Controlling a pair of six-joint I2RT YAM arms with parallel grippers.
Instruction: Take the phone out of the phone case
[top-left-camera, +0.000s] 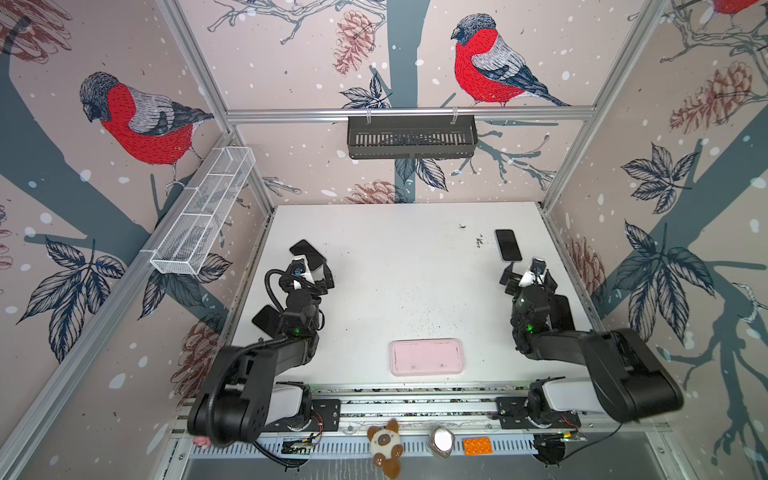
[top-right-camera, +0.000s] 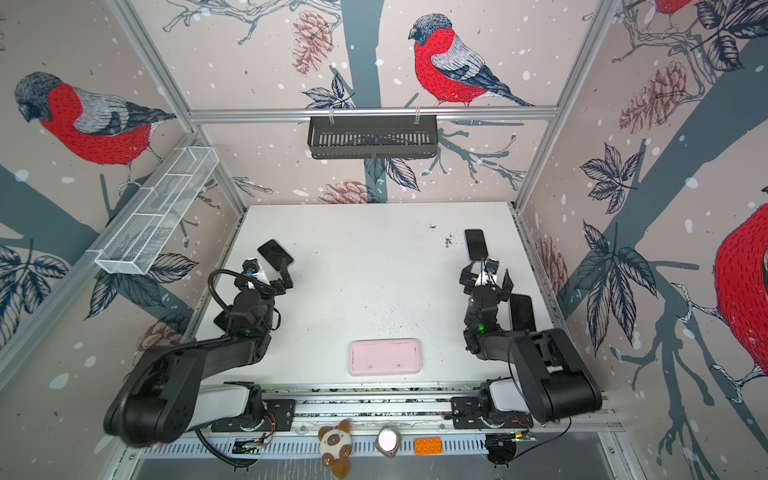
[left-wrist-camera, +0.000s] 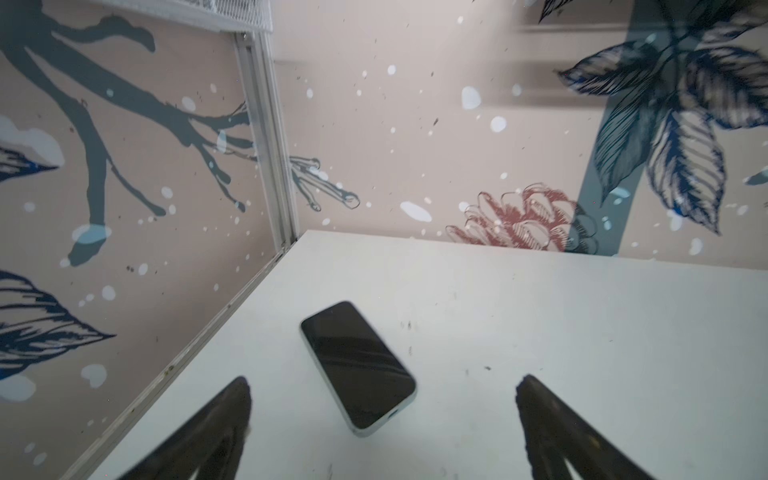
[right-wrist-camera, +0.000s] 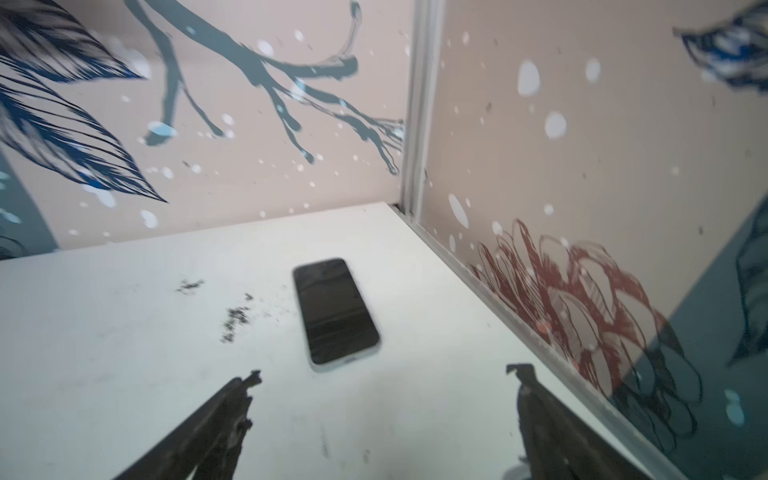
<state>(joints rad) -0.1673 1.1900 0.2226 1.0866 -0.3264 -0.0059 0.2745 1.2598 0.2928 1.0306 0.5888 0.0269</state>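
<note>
Pink rectangular phone case (top-left-camera: 427, 357) lies crosswise, central, nearer the front edge than both claws, neither nearer; left gripper (left-wrist-camera: 384, 380), right gripper (right-wrist-camera: 386, 370) spread wide, empty.

White table (top-left-camera: 395, 291) held pink phone case (top-left-camera: 427, 357) near front edge; left phone (top-left-camera: 305, 251) and right phone (top-left-camera: 508, 244) lay flat farther back.

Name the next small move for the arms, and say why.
Probably draw the right gripper back toward the pink case, lying flat and untouched near the front edge of the table. Both it and the left gripper are open, empty, and aimed at phones farther back. Whether the case holds a phone is unclear.
</note>
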